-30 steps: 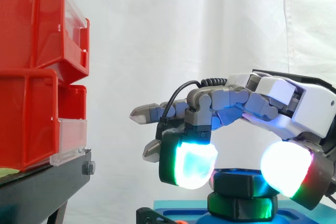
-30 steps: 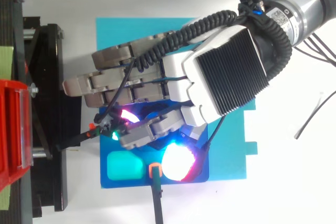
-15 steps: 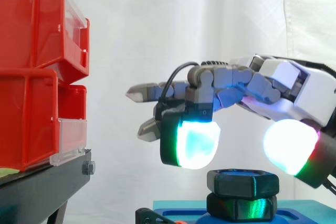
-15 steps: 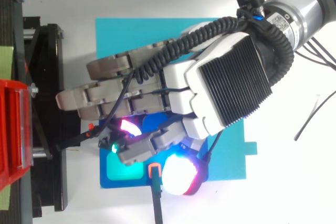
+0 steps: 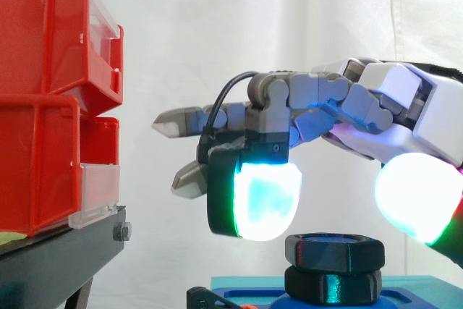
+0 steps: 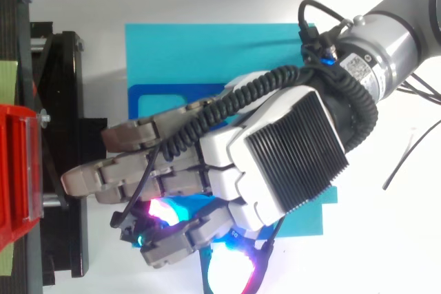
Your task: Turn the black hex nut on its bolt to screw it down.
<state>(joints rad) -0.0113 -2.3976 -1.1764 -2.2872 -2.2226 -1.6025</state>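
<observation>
Lifting clear, the hand (image 5: 376, 110) is hovering, fingers (image 5: 257, 200) relaxed and empty, above the black hex nut (image 5: 334, 251), screening it from the overhead camera.

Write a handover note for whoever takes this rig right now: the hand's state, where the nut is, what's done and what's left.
Hand: open, holding nothing. It hovers just above the work, with its glowing pads apart, either side of the nut and higher than it.
Black hex nut: free, sitting flat on top of a lower hex piece on the blue fixture. No bolt thread is visible between them.
Done: the nut looks far down. I cannot tell whether it is tight.
Left: probably lower the hand, grip the nut and try another turn to check that it is seated.
</observation>
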